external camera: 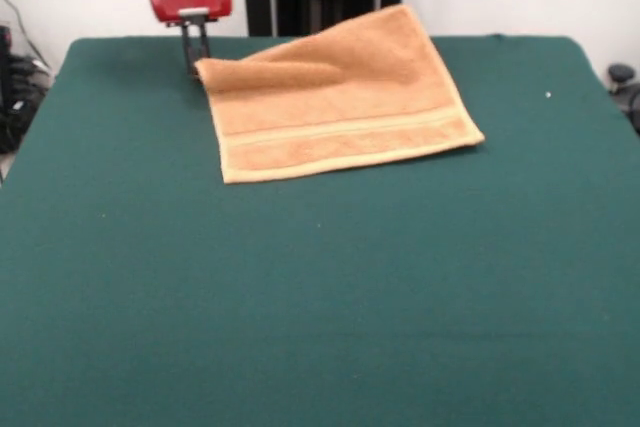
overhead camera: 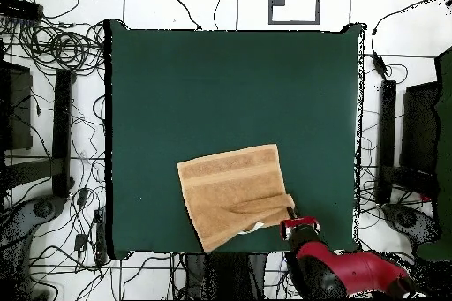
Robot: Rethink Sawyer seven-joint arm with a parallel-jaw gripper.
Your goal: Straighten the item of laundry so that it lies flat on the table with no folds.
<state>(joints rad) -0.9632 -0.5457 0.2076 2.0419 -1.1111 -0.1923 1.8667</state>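
The orange towel (external camera: 335, 97) lay on the green tabletop (external camera: 320, 297), far side bunched up. The gripper (external camera: 195, 59) stood at its far left corner; I could not tell how it was set.

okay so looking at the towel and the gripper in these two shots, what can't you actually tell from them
- Gripper grip: in both views its tips meet the towel corner, too small to show open or shut.
- Towel's underside and folded-under part: hidden by its top layer in the front view; overhead only a pale sliver shows at its robot-side edge.
- Arm above the red wrist: cut off by the front view's top edge.
- Table front edge: cut off at the bottom of the front view.
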